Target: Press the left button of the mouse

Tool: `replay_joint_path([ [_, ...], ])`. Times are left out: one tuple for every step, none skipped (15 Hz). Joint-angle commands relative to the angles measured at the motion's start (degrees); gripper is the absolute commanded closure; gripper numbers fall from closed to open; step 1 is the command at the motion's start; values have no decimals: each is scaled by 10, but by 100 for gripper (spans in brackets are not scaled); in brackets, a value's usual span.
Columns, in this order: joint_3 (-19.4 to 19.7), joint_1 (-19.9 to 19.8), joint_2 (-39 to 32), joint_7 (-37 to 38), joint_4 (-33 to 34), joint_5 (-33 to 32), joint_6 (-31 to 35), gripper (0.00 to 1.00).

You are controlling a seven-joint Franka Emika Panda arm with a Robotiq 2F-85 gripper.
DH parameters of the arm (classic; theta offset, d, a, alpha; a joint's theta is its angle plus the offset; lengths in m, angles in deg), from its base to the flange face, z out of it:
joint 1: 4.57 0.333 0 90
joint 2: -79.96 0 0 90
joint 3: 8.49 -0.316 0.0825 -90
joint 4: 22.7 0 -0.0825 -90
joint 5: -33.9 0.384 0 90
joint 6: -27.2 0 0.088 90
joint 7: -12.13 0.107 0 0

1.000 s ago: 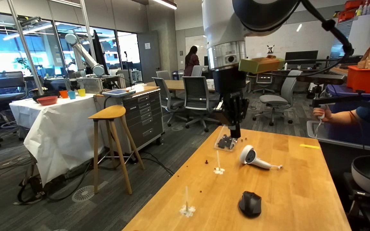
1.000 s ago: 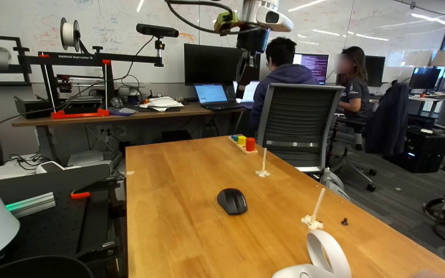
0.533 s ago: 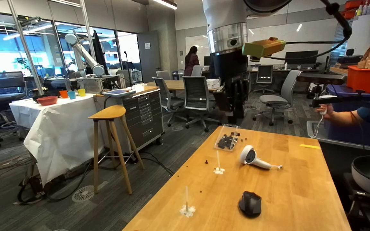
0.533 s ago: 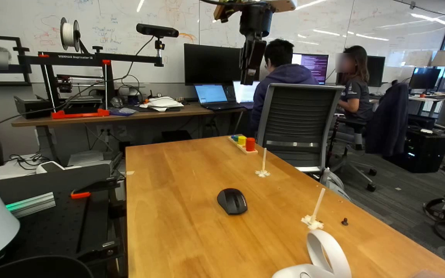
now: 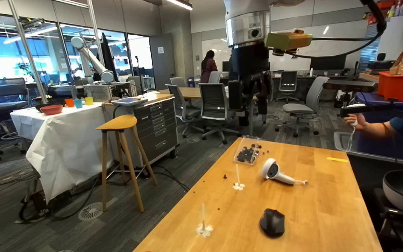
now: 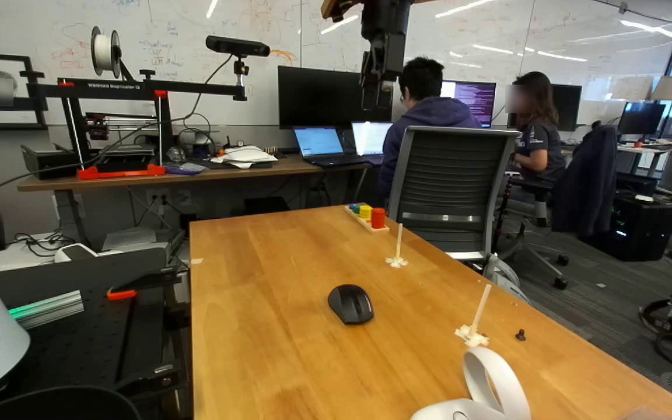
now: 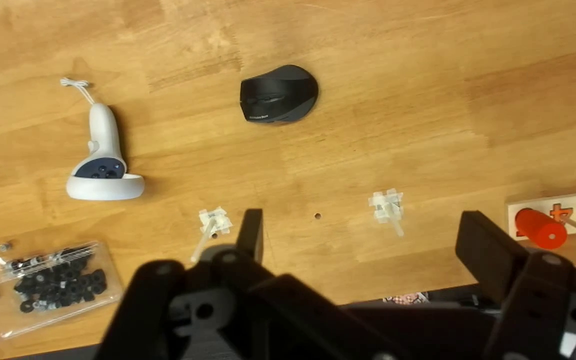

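Note:
A black mouse [image 7: 288,95] lies on the wooden table [image 7: 418,60], its wheel end pointing left in the wrist view. The left button [image 7: 262,111] seems to be the lower half of that front end, beside small white lettering. Both exterior views show the mouse [image 5: 272,224] resting flat, with nothing touching it. High above the table, well away from the mouse, hangs my gripper [image 7: 363,225]. Its fingers [image 7: 490,250] stand wide apart, and only bare tabletop and a taped peg far below show between them.
Around the mouse are a white handheld controller [image 7: 105,145], two thin upright pegs [image 6: 481,309] taped down, and a clear box [image 7: 63,285] of small dark parts. A toy board with red and yellow pieces [image 7: 540,229] sits by the table edge. A chair [image 6: 455,186] stands beside the table.
The gripper has gone from shut to wide open. The arm has risen and its wrist has turned a little. The mouse and other table objects have stayed put.

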Motion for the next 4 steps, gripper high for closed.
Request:
replay_joint_path([
  [-5,-4,0,-21,22,25,-60,0],
  [-3,-2,0,-5,3,6,-18,0],
  [-3,-2,0,-7,5,11,-31,0],
  [-3,-2,0,-9,6,13,-37,0],
])
